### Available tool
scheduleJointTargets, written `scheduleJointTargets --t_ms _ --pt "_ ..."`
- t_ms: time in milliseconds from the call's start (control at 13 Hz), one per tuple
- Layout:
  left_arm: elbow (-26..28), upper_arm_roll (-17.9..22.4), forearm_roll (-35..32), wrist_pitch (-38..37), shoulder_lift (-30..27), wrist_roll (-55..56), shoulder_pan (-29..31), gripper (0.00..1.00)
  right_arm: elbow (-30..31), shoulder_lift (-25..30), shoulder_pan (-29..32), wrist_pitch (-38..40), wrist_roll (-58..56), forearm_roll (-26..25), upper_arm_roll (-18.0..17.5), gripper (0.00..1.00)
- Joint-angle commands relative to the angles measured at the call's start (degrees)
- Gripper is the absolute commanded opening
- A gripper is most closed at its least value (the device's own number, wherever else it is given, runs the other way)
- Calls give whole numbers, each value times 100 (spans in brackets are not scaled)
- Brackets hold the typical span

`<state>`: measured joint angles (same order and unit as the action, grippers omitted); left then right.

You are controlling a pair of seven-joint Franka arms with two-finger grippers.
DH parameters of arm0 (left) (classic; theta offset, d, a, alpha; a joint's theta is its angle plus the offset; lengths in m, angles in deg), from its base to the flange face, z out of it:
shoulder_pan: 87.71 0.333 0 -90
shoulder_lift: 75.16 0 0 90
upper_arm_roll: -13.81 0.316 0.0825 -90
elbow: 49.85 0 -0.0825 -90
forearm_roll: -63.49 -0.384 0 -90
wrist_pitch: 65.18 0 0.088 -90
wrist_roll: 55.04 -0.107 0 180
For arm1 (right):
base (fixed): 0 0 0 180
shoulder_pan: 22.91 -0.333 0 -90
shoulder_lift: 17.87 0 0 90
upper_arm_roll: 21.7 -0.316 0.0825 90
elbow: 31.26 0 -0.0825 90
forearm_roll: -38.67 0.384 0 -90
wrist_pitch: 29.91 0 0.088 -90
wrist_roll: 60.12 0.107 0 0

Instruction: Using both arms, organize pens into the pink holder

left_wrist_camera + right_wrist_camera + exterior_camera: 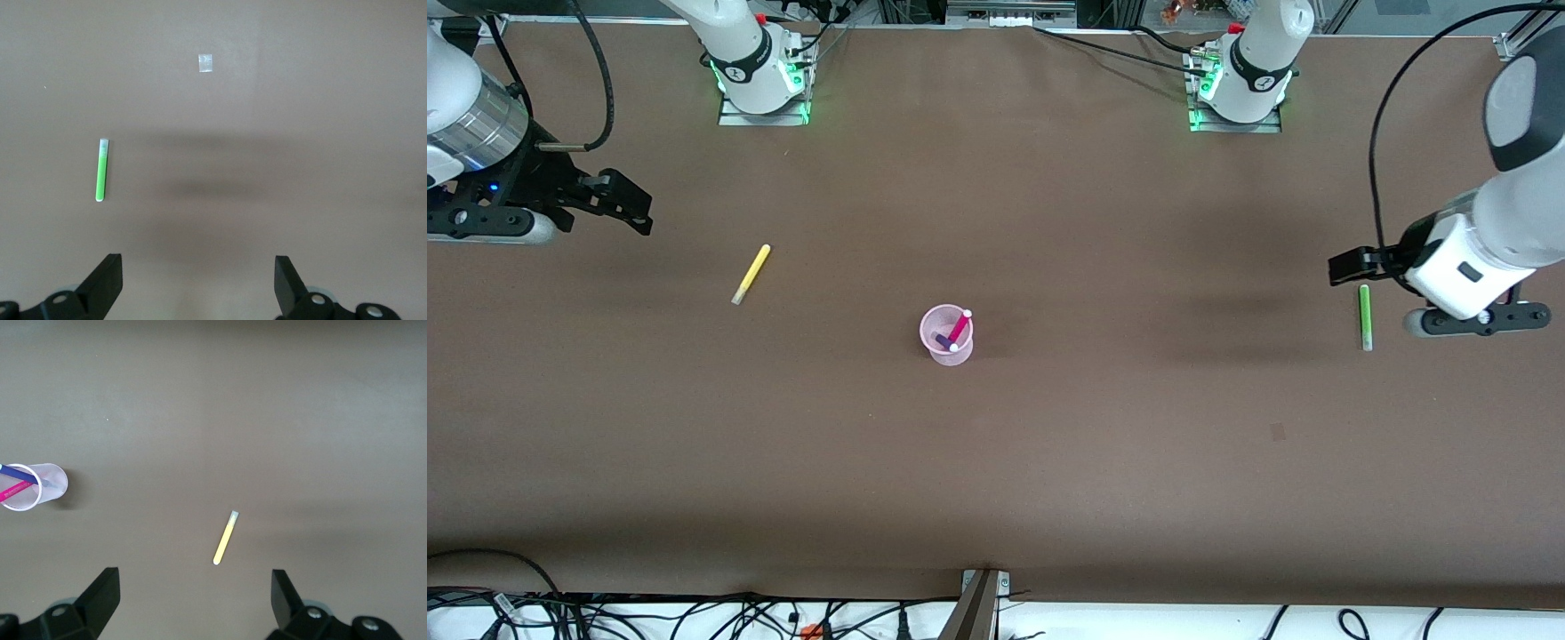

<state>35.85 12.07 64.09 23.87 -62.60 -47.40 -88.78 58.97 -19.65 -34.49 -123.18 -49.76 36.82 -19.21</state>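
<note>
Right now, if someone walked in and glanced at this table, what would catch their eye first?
Probably the pink holder standing mid-table with the magenta pen and purple pen already in it. Next, two loose pens lying flat: the yellow pen toward the right arm's end and the green pen toward the left arm's end. The left gripper and right gripper hang open above the table.

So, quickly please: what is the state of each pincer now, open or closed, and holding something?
Left pincer: open, holding nothing, over the table by the slim green marker pen.
Right pincer: open, holding nothing, near the slim yellow marker pen.
</note>
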Motion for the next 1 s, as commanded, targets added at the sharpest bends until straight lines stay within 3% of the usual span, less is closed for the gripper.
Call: scheduleJointTargets --t_ms 0,231,385,923 --pt "887 -99 150 587 -719 -140 134 100 -84 2 -133 11 63 -184 5 100" --pt "755 -107 150 508 -746 -149 177 100 -76 2 -133 11 63 -193 5 100" --pt "781 -361 150 499 -807 -315 484 100 -84 2 -133 11 63 -193 5 100" --pt "860 -257 107 482 -720 -896 556 100 -84 2 -133 -68 63 -184 5 100"
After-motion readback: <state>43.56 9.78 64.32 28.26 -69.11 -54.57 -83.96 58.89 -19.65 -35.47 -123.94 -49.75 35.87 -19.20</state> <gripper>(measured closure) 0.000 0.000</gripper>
